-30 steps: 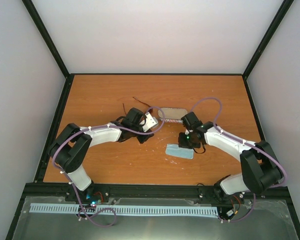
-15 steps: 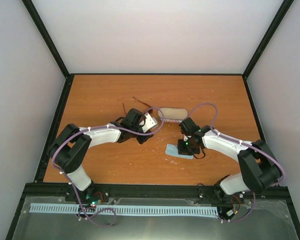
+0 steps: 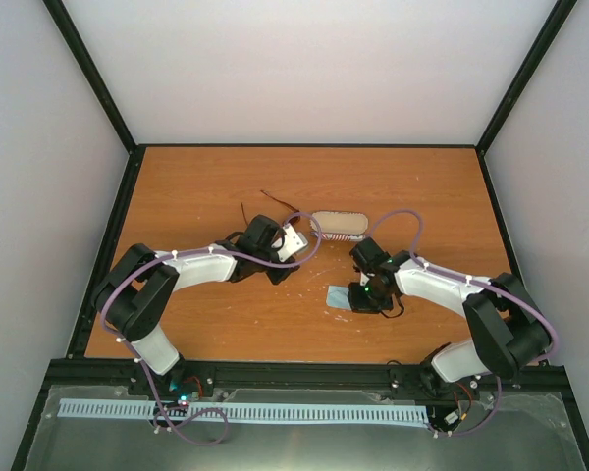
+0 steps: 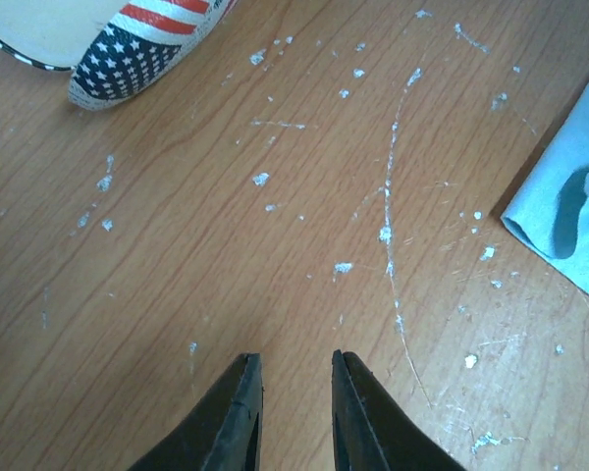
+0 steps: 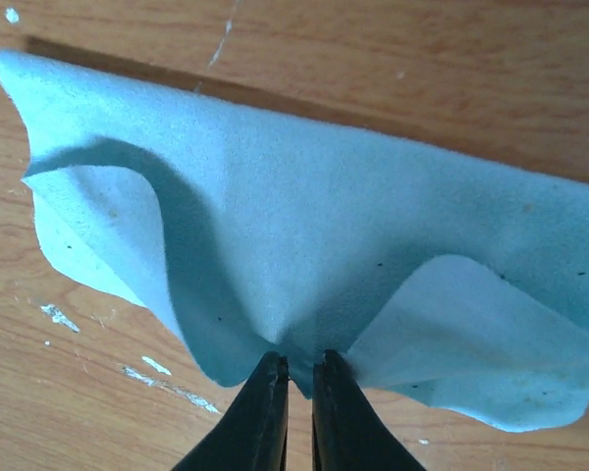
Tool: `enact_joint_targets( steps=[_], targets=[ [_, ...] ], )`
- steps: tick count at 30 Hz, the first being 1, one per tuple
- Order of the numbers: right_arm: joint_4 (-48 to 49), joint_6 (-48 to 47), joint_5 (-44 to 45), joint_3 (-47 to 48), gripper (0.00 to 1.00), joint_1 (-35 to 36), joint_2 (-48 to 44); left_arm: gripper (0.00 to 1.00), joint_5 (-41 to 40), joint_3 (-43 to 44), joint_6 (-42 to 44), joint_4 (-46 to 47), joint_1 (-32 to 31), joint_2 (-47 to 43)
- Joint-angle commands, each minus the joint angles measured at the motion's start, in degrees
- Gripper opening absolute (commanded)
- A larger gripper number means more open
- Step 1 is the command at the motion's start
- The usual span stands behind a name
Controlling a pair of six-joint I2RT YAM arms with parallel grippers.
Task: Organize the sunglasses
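Blue cloth [image 5: 304, 226]: rumpled on tabletop [image 3: 196, 186], near edge between right tool's parted fingertips.
Right tool: jaws slightly apart and opening, not clamped on the cloth; arm folded inward, wrist low and tipped down.
Left tool [image 4: 294, 358]: jaws apart, empty, low over bare wood near flag case [image 4: 147, 49].
Sunglasses [image 3: 243, 213]: only thin dark bits show behind left wrist, well apart from cloth.
Step tip: lift slowly, keep the pinch deep so fabric can't slip out.

The left arm [image 3: 201, 267] and right arm [image 3: 432, 285] have white shells, black joints and looping thin purple cables [image 3: 404, 212]. The left gripper [image 4: 296, 365] and right gripper [image 5: 299, 363] end in tapered black fingers.
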Motion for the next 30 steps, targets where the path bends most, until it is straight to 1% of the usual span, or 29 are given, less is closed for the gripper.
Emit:
enact_joint_targets(
  steps=[1, 6, 10, 14, 17, 19, 23, 27, 30],
  targets=[
    [-1.6, 0.0, -0.6, -1.4, 0.11, 0.9, -1.4, 0.23, -0.2, -0.6, 0.2, 1.6, 0.4, -1.7],
    [-3.8, 0.8, -0.1, -2.1, 0.13, 1.1, -3.2, 0.23, -0.2, -1.1, 0.4, 1.8, 0.4, -1.7],
    [-5.8, 2.2, 2.0, -2.3, 0.14, 1.1, -6.1, 0.23, -0.1, -1.0, 0.5, 1.9, 0.4, -1.6],
    [-8.0, 5.2, 7.6, -0.3, 0.14, 1.1, -11.0, 0.23, 0.0, -0.9, 0.5, 1.9, 0.4, -1.5],
    [-6.1, 6.0, 10.3, 1.6, 0.15, 1.0, -13.3, 0.23, 0.0, -0.8, 0.4, 1.9, 0.4, -1.5],
    [-4.8, 5.8, 10.5, 3.0, 0.14, 0.9, -11.8, 0.23, -0.2, -0.7, 0.5, 1.7, 0.4, -1.5],
    [-2.5, 4.2, 7.4, 4.8, 0.09, 1.0, -4.0, 0.23, -0.2, -0.6, 0.4, 1.7, 0.4, -1.4],
    [-1.0, 3.1, 6.0, 5.3, 0.08, 1.2, 0.6, 0.23, -0.6, -0.5, 0.6, 1.6, 0.4, -1.7],
    [-0.1, 2.3, 5.0, 5.4, 0.08, 1.3, 2.3, 0.23, -0.7, -0.5, 0.6, 1.7, 0.4, -1.8]
  ],
)
